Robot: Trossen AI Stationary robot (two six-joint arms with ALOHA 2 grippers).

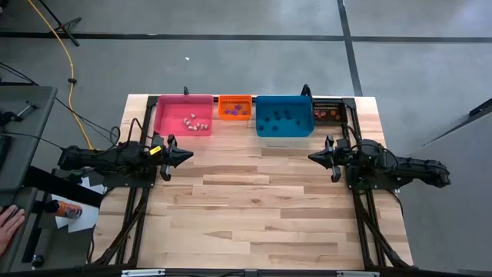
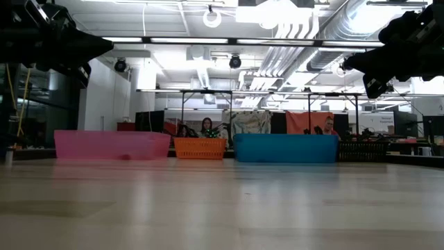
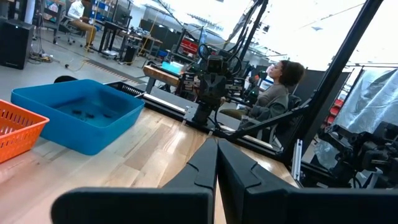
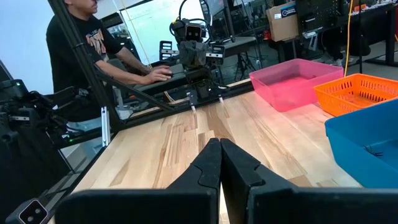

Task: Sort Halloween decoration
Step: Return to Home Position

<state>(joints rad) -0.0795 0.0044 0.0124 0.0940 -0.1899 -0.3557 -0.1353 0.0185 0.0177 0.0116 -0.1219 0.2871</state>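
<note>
The Halloween decoration pieces lie sorted in four bins along the table's far edge: pale ones in the pink bin [image 1: 184, 115], purple ones in the orange bin [image 1: 235, 107], dark ones in the blue bin [image 1: 284, 116], and orange ones in the black bin [image 1: 327, 111]. My left gripper [image 1: 189, 156] is shut and level at the table's left side, holding nothing. My right gripper [image 1: 312, 157] is shut and level at the right side, holding nothing. Both hover above the table, pointing at each other.
The bare wooden table [image 1: 254, 208] stretches from the bins to the near edge. A person [image 4: 87, 43] sits beyond the table's left side; another person [image 3: 280, 87] sits beyond its right side. A hand [image 1: 8, 227] shows at the picture's left edge.
</note>
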